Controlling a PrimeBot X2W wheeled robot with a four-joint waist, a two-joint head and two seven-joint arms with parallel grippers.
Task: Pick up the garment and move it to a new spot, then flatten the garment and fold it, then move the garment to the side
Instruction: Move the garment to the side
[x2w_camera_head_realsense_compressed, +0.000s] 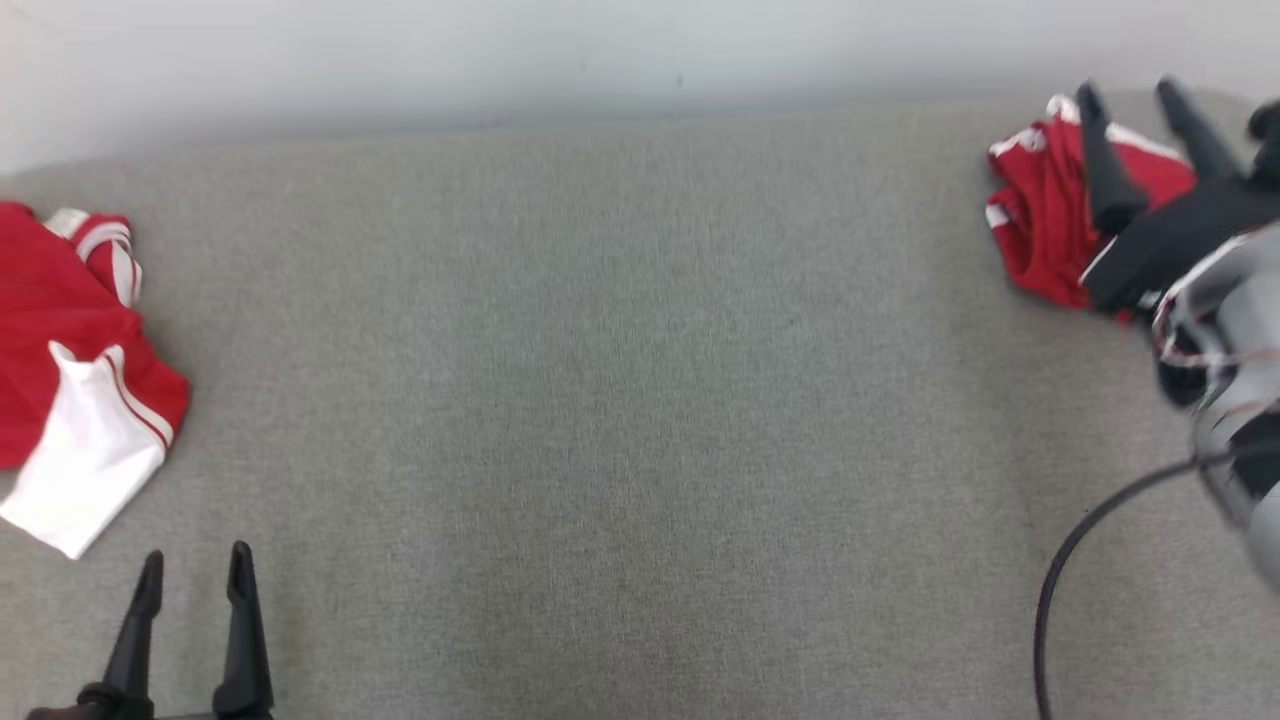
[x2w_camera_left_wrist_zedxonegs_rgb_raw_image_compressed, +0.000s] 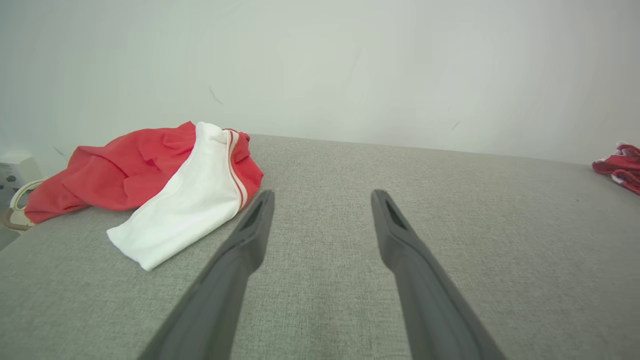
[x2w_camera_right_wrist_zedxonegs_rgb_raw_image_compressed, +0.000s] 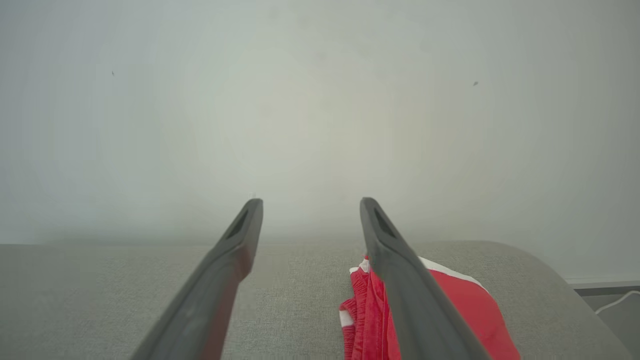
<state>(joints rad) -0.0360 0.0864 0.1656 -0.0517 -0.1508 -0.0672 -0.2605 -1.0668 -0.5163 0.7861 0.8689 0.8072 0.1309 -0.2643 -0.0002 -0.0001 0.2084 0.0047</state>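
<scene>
Right gripper (x2w_camera_head_realsense_compressed: 1128, 95) jaws spread wide over crumpled red garment (x2w_camera_head_realsense_compressed: 1040, 220), gripping nothing, left gripper (x2w_camera_head_realsense_compressed: 196, 556) jaws parted, empty

The desk (x2w_camera_head_realsense_compressed: 640, 400) wears a grey woven cloth, matt and slightly coarse, its weave plain in the left wrist view. At the left edge of the head view, the red-and-white garment (x2w_camera_head_realsense_compressed: 70, 380) is soft, thin cloth, matt, rumpled into loose folds, with a smoother white panel. At the upper right, the red garment (x2w_camera_head_realsense_compressed: 1040, 220) is the same kind of matt cloth, gathered along one edge. The wall (x2w_camera_head_realsense_compressed: 500, 50) is pale, smooth and matt. The fingers (x2w_camera_left_wrist_zedxonegs_rgb_raw_image_compressed: 235, 260) of the left gripper (x2w_camera_left_wrist_zedxonegs_rgb_raw_image_compressed: 322, 192) and those of the right gripper (x2w_camera_right_wrist_zedxonegs_rgb_raw_image_compressed: 310, 201) look like dark matt plastic. The forearm (x2w_camera_head_realsense_compressed: 1230, 340) has a pale, faintly glossy shell; the cable (x2w_camera_head_realsense_compressed: 1060, 560) is smooth and black.
</scene>
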